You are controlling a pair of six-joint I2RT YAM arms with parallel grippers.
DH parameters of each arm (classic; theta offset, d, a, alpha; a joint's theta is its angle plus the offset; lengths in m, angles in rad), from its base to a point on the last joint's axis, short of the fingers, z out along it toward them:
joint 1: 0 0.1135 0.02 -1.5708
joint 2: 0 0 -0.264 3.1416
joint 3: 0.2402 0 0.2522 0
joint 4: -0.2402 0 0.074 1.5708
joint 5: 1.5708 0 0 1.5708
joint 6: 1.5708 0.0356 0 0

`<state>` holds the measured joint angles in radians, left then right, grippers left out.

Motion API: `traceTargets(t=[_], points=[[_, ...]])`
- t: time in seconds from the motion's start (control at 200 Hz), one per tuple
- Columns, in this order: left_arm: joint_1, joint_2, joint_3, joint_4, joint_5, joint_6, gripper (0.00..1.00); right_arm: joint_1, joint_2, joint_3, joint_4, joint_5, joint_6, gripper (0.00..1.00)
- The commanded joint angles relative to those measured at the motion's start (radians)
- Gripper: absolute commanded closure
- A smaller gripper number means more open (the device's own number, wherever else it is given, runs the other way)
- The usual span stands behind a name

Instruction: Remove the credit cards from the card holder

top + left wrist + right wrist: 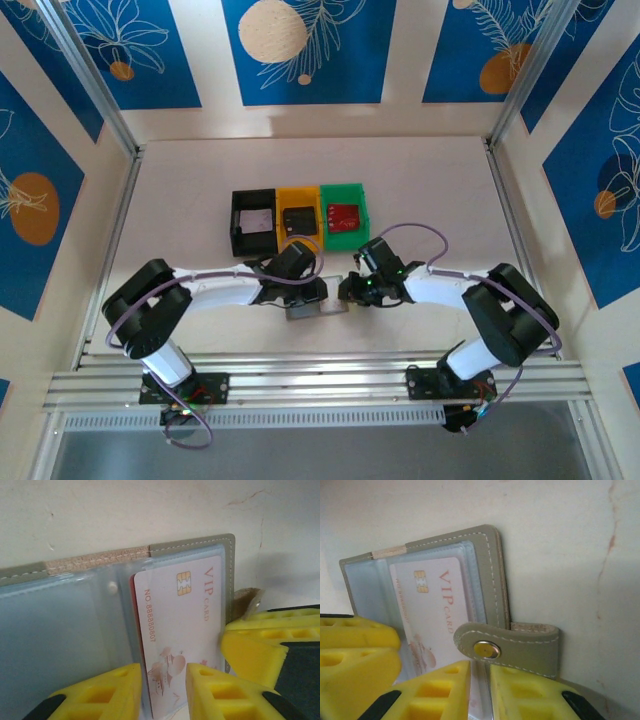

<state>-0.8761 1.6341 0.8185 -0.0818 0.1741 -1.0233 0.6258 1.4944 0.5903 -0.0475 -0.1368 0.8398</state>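
The grey card holder (318, 307) lies open on the table between my two grippers. In the left wrist view its grey edge (229, 575) frames clear sleeves, and a white VIP card (180, 615) sits in the right sleeve with a red edge showing behind it. My left gripper (163, 672) stands over the card's near end, its jaws a narrow gap apart with nothing clamped. In the right wrist view my right gripper (480, 667) is part open at the card holder's (495, 570) right edge, just below the snap strap (486, 649).
Three small bins stand in a row behind the holder: black (237, 222), yellow (298, 192) with a dark card inside, green (343, 189) with a red card inside. Both arms reach inward from the near rail. Walls close in the table.
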Motion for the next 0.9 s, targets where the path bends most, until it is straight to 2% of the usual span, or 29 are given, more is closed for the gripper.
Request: traceTargets(t=[0.0, 0.455, 0.68, 0.895], points=[[-0.013, 0.018, 0.021, 0.003, -0.013, -0.008, 0.71, -0.005, 0.035, 0.020, 0.005, 0.004, -0.015, 0.80], [-0.015, 0.024, 0.014, 0.009, -0.015, -0.007, 0.71, 0.008, 0.077, 0.009, 0.039, -0.018, -0.006, 0.81], [-0.015, -0.026, 0.004, -0.066, -0.086, 0.023, 0.71, 0.006, 0.075, 0.006, 0.032, -0.012, -0.011, 0.84], [-0.017, -0.024, 0.001, -0.070, -0.096, 0.023, 0.71, 0.012, 0.087, 0.014, 0.038, -0.024, -0.005, 0.84]])
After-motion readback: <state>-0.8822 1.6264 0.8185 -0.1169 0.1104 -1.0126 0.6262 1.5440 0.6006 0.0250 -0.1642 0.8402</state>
